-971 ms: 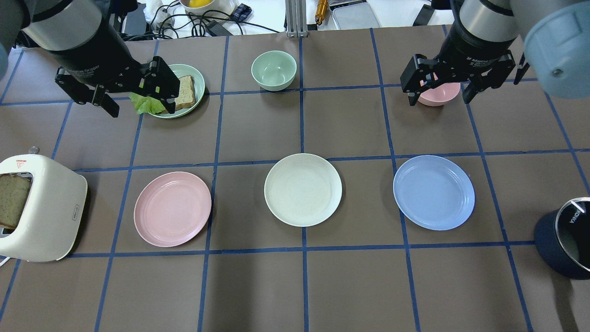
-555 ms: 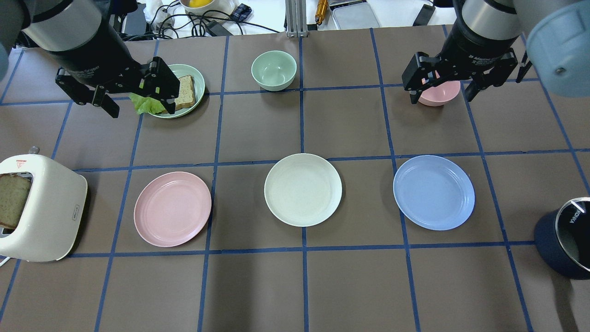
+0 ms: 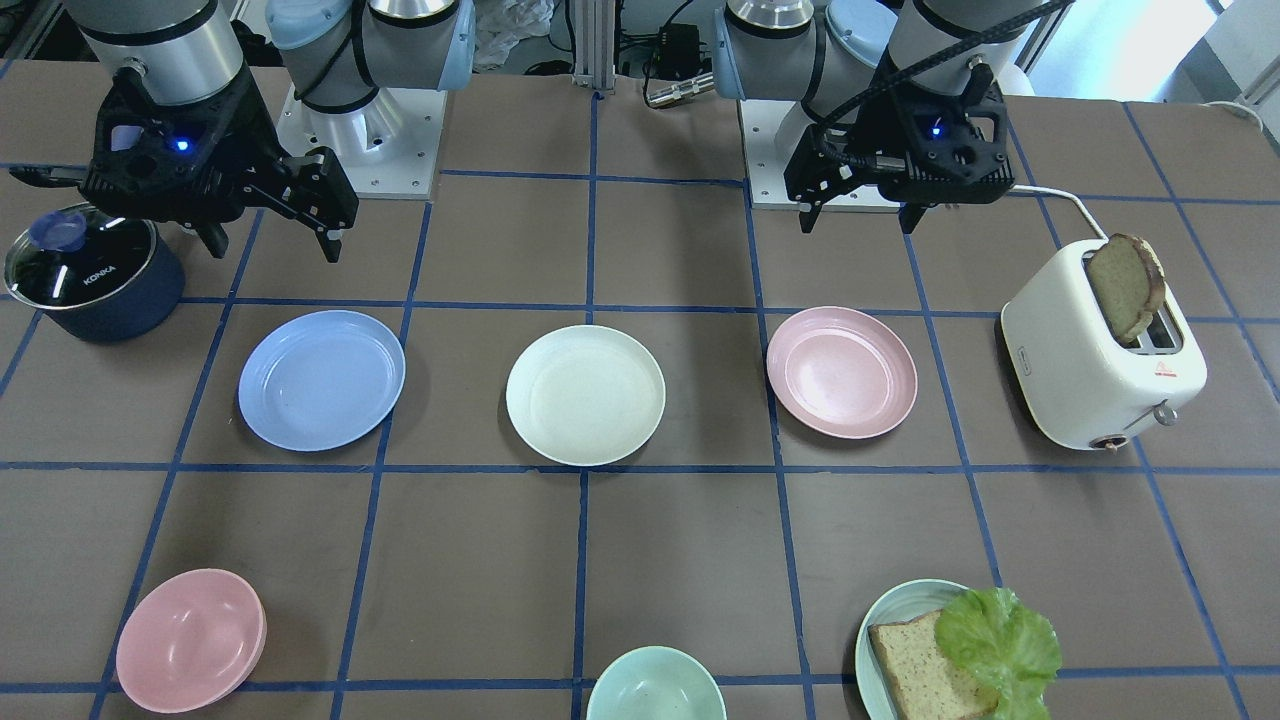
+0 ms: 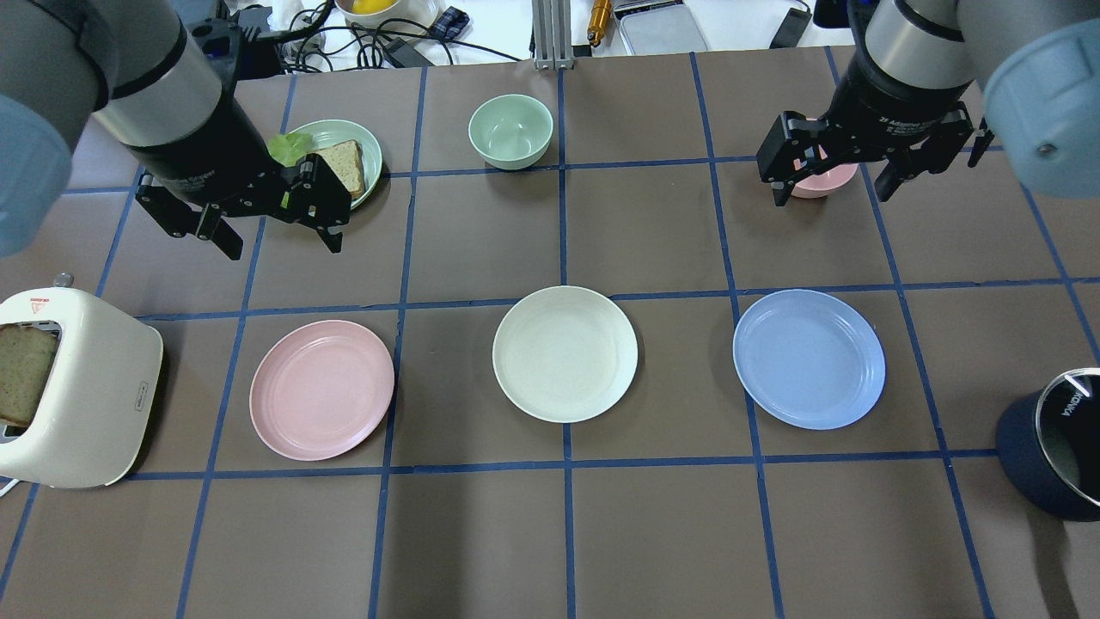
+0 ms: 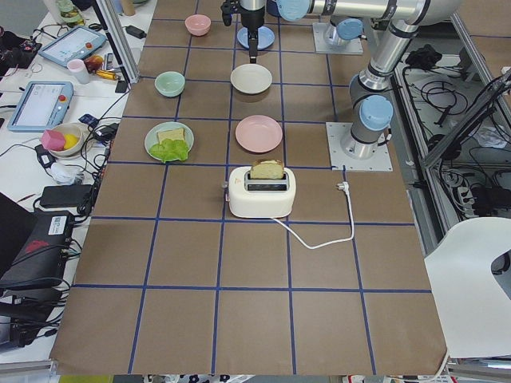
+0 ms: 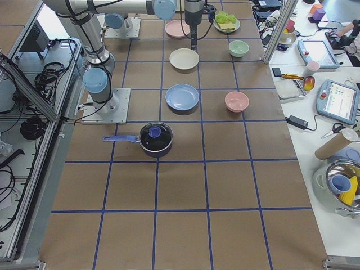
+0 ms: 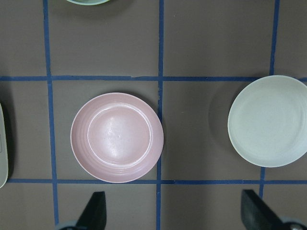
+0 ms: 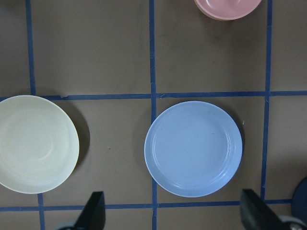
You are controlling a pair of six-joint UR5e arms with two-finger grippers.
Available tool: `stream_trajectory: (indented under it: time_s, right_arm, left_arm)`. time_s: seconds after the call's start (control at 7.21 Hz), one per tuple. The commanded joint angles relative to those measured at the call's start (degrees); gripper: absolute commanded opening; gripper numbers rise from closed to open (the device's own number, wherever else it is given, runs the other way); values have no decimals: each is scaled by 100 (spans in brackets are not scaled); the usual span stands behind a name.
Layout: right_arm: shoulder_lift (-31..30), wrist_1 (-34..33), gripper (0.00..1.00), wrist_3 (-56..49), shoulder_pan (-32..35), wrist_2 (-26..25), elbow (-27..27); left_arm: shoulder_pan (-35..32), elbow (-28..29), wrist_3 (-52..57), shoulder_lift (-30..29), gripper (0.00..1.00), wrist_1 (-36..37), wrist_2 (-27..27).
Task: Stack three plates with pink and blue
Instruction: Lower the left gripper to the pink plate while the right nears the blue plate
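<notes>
Three plates lie in a row on the brown table: a dusty pink plate [image 4: 321, 389] on the left, a cream-white plate [image 4: 565, 353] in the middle and a light blue plate [image 4: 808, 358] on the right. My left gripper [image 4: 282, 245] is open and empty, high above the table, beyond the pink plate [image 7: 116, 137]. My right gripper [image 4: 832, 196] is open and empty, high beyond the blue plate [image 8: 193, 148]. The front-facing view shows the same row mirrored: blue [image 3: 321, 379], cream [image 3: 585, 394], pink [image 3: 841, 371].
A white toaster [image 4: 77, 387] with a bread slice stands at the left edge. A pale teal plate with bread and lettuce [image 4: 352, 137], a mint bowl [image 4: 510, 131] and a pink bowl [image 4: 821, 179] sit in the far row. A dark lidded pot [image 4: 1053, 447] stands at the right edge.
My left gripper has moved off the bread plate, toward the pink plate's side of the table. My right gripper has shifted slightly the same way. Both stay open; the plates have not moved.
</notes>
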Motion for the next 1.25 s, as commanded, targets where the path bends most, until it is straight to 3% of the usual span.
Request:
stream_trajectory:
  time_s: [0.0, 0.42, 0.69, 1.11]
  right_arm:
    - [-11, -6, 100, 3, 3, -72, 145]
    - [-2, -59, 100, -15, -6, -63, 164]
    - [-2, -50, 100, -76, -102, -72, 251]
    - [15, -775, 100, -548, -688, -46, 1231]
  left_arm:
    - [-4, -668, -55, 164, 100, 308, -2]
    - [-22, -1871, -38, 524, 100, 1290, -38]
    - [-13, -2470, -73, 341, 100, 2439, -55]
    - [-13, -2824, -82, 209, 93, 2665, -73]
